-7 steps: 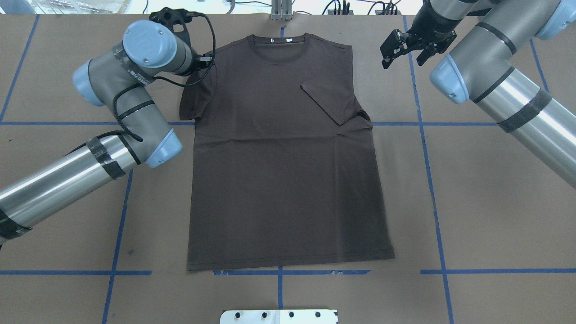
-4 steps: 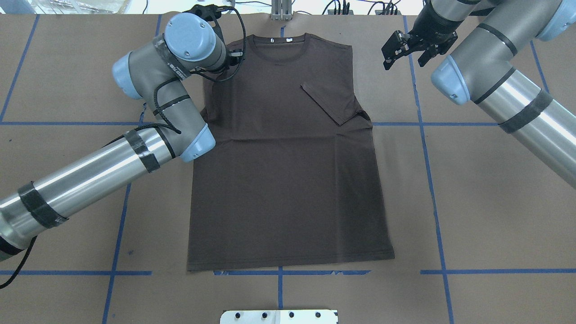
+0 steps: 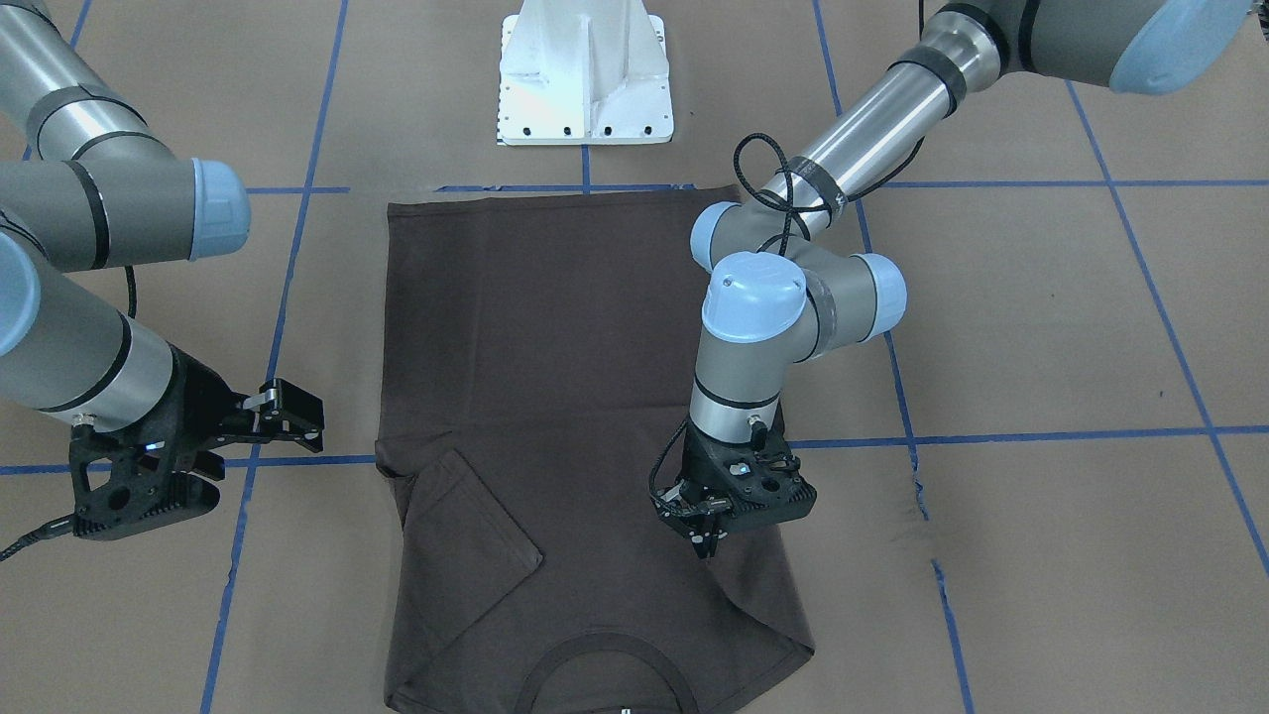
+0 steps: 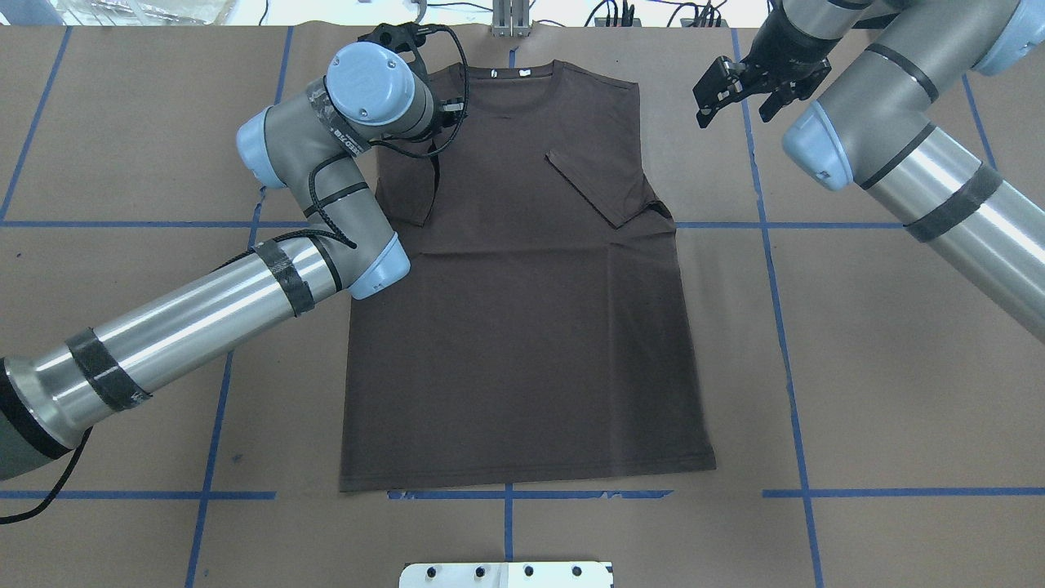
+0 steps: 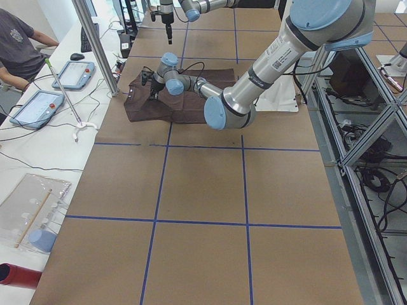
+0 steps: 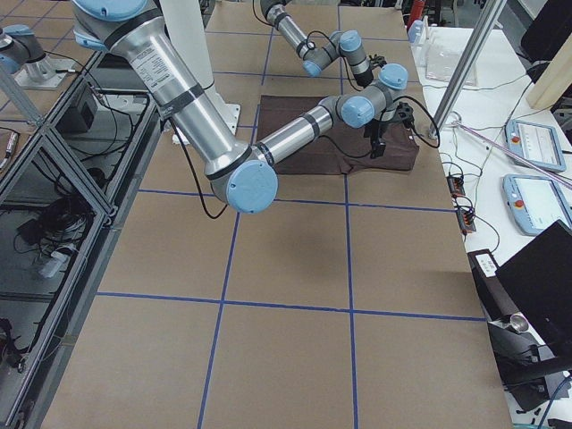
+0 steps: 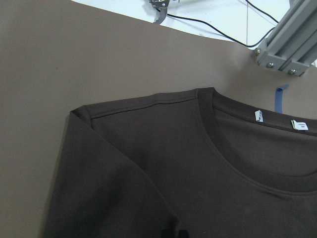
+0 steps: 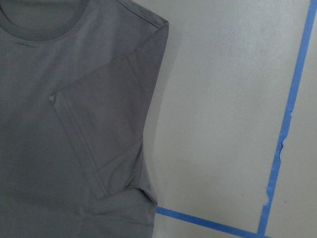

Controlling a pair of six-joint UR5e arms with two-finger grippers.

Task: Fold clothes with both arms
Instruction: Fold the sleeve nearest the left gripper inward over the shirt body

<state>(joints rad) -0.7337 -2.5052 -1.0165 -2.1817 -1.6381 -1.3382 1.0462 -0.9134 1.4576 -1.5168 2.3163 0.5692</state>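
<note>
Pinching a sleeve (image 4: 408, 196) of the T-shirt (image 3: 555, 347) near the far edge, left gripper (image 3: 706, 540) is clamped tight; right gripper (image 4: 735, 102) hangs spread apart by the far-right corner.

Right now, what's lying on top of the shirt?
One sleeve lies folded flat on the shirt's chest. The left fingers pinch the other sleeve over it too. The left arm hides part of that side.

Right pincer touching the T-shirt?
Apart. The overhead exterior view shows the right pincer over bare table, with brown paper between it and the T-shirt.
</note>
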